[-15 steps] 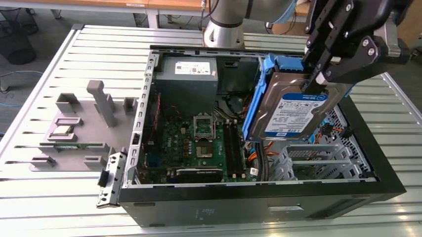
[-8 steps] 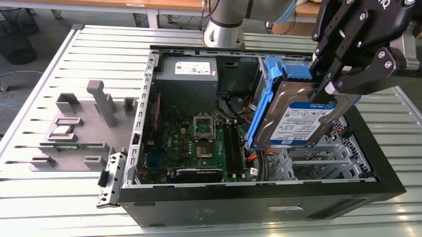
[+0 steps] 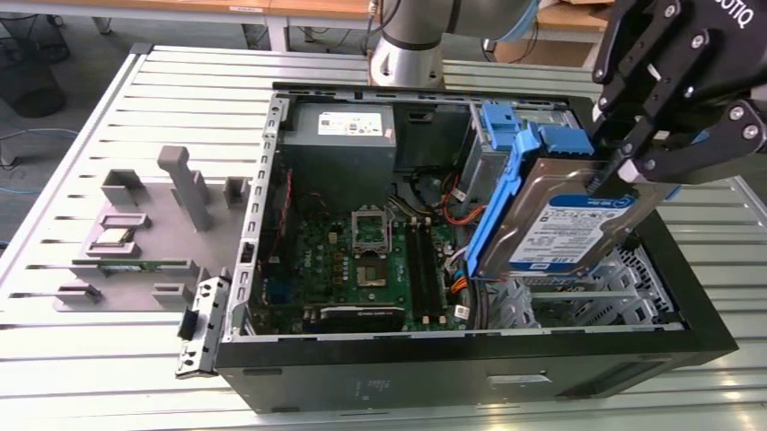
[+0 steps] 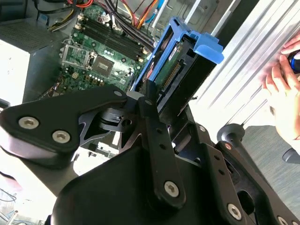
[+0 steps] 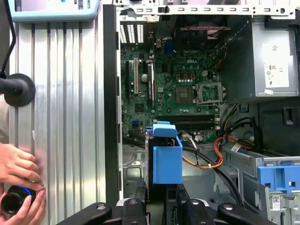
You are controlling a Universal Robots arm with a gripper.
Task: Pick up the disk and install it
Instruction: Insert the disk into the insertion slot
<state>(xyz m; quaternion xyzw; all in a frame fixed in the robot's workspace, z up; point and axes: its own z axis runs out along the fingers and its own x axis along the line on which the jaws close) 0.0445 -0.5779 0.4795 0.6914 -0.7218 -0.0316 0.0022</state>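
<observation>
The disk (image 3: 561, 229) hung pinched by its upper end in the gripper (image 3: 623, 180), long axis slanting down and away from it toward the drive cage (image 3: 587, 292) of the open computer case (image 3: 480, 364), not yet seated; the contact on its far face and the slot beneath were hidden by the drive; a person's hand (image 5: 18, 168) lay well aside of the gripper.

place: robotics lab | evidence: slotted aluminium bench (image 3: 144, 90), robot arm base (image 3: 405, 49), opened PC case (image 3: 480, 382), grey part fixtures (image 3: 180, 193), desks (image 3: 240, 9) behind
</observation>
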